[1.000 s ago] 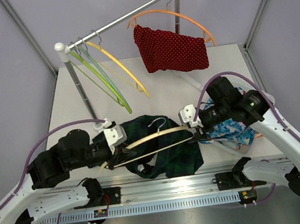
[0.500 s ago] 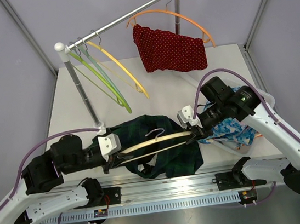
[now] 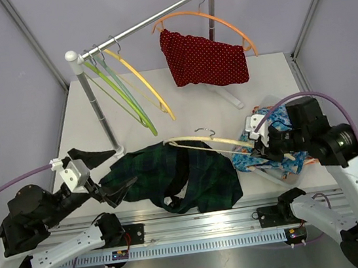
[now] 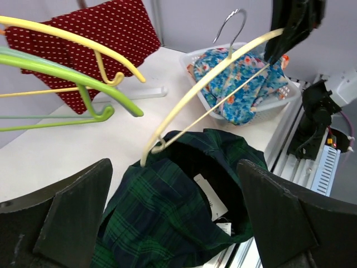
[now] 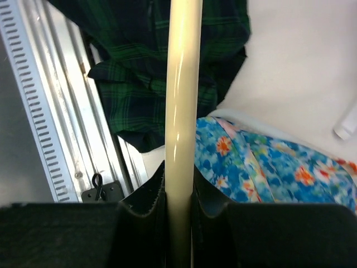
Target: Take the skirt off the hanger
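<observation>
From above, bite of right gripper (image 5: 179, 178) on cream hanger (image 3: 199, 139) hidden under wrist; close up, clenched tight on its end. Left gripper (image 3: 119, 170) spread wide, empty. Plaid skirt (image 3: 178, 177) heaped on table (image 3: 85, 120); in left wrist view and from above, hanger's far tip at skirt's waistband, contact unclear.

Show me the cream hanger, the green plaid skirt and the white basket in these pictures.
cream hanger (image 5: 179, 100): right wrist view, on its straight bar.
green plaid skirt (image 3: 198, 178): top view, middle of the cloth.
white basket (image 4: 279, 100): left wrist view, its side wall.
</observation>
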